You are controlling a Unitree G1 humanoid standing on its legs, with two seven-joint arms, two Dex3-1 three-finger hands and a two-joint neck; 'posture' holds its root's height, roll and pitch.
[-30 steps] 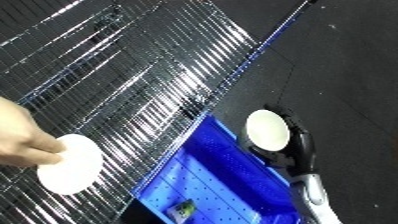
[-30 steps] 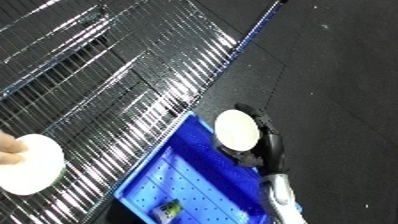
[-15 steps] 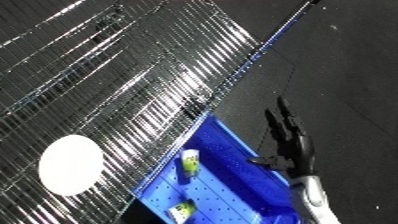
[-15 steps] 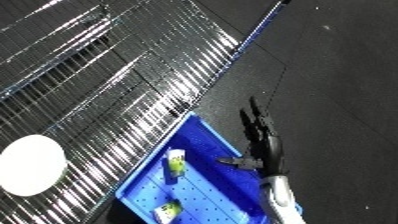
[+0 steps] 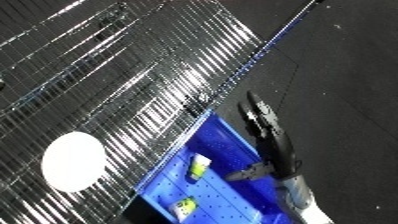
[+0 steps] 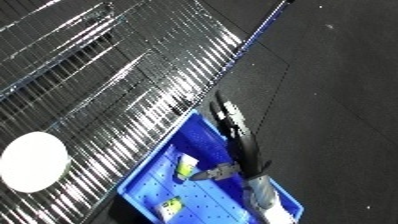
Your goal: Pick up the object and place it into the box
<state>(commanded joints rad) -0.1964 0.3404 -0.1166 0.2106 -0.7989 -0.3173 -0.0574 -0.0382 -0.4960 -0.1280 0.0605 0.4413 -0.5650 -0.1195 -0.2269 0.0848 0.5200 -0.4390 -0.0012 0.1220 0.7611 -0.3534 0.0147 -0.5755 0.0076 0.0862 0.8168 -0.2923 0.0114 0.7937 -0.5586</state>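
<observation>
The blue bin serves as the landmark here, sitting at the near edge of the view against the wire shelf. Above its right rim hangs the robot's right hand, black, with fingers straight and the thumb sticking out over the bin's interior; it holds nothing. The left hand shows in neither view.

Inside the bin, on its perforated floor, lie two small items: a pale yellow-green object standing near the middle, and a second green-and-white piece nearer the camera. Which one counts as the task's object cannot be settled from these views, but both are within the bin's walls.

To the left of the bin, well apart from it, a white disc rests on the wire shelf, untouched by any hand. The shelf's chrome bars run on beyond the bin to the far edge of the view, and dark floor lies to the bin's right.

By my reading, a placing step is finished and the hand is empty. If the disc is the next thing to collect, the hand must travel leftward over the bin to the shelf and close around its edge.
</observation>
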